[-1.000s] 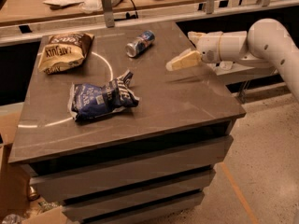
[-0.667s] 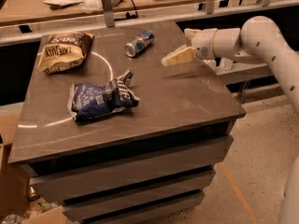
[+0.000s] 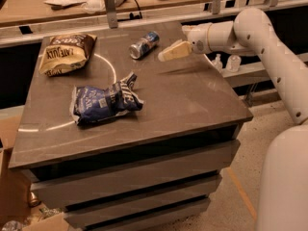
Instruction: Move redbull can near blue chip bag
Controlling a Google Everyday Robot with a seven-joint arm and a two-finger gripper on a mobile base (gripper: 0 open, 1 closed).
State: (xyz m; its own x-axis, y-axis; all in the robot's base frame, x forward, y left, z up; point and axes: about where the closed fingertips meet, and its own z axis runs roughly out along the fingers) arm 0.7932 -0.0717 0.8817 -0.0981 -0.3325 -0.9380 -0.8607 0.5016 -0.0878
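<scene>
Grey countertop [image 3: 192, 95], redbull can [image 3: 144, 44] near far edge, gripper [image 3: 164, 57] beside it, state unclear

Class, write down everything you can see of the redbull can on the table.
The redbull can is small, slim, metal-looking, blue and silver, its nearer end silver. It lies on its side, slanted, toward the far edge of the dark table, touching only the tabletop. The gripper is close beside it, to the picture's right, not touching it.

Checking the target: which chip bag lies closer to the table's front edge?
The blue bag, crumpled in the middle; the brown bag sits at the back left. The hand hovers beside the can.
</scene>
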